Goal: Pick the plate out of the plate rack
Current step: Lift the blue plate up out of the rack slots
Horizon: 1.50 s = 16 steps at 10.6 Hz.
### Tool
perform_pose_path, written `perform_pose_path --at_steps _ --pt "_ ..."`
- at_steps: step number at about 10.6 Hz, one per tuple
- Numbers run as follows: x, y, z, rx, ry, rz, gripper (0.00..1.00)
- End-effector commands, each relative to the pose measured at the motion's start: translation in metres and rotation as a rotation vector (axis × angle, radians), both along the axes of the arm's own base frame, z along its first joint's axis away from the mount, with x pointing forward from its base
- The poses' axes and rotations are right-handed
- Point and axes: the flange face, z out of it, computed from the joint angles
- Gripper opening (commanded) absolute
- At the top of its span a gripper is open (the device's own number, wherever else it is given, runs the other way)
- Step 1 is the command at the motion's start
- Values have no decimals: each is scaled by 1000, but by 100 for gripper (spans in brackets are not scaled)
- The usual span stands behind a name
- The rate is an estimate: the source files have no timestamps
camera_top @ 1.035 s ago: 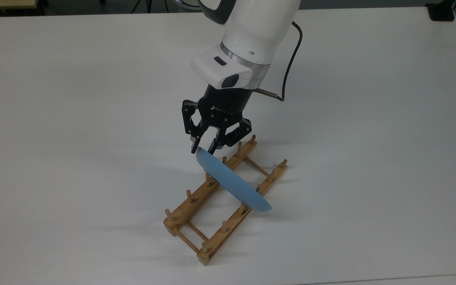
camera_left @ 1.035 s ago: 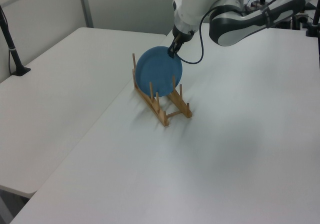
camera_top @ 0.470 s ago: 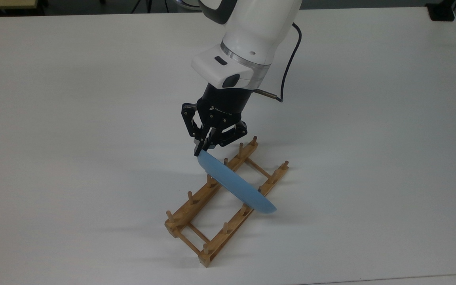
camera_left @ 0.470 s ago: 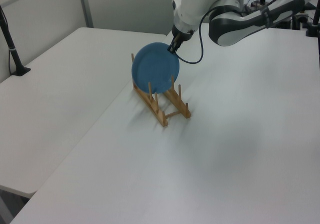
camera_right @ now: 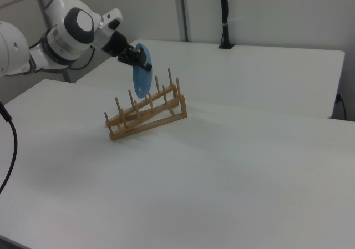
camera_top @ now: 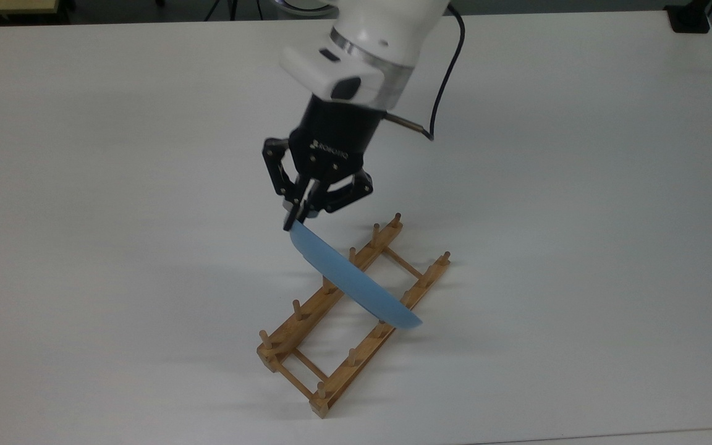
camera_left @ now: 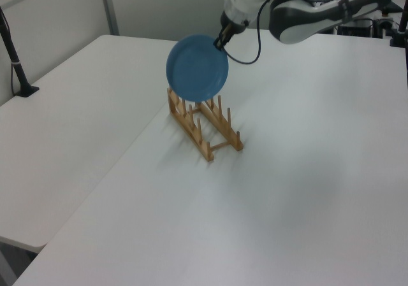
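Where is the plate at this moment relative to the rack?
The plate hangs on edge in the gripper, pinched at its upper rim, above the middle of the plate rack; in the left view its lower edge sits about level with the peg tops.

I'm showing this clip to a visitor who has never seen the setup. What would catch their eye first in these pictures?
First the blue plate, held on edge by its rim in the black gripper and hanging above the wooden rack near the middle of the white table. Then the big white arm, reaching in from the right view's left.
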Motion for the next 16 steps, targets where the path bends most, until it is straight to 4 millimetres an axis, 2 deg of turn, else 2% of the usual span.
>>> perform_pose_path --at_steps 1,4,5,7,10,14,16 --pt "-11 -8 23 22 -33 -28 0" --pt "-12 -8 22 201 -3 -78 0" --pt "-14 -8 30 270 -3 -94 0" --pt "-18 -26 40 391 15 -145 0" --pt "-29 -32 16 382 277 37 0" --pt "-57 -59 -24 282 709 444 0" --pt "-73 -73 -49 262 896 593 0"
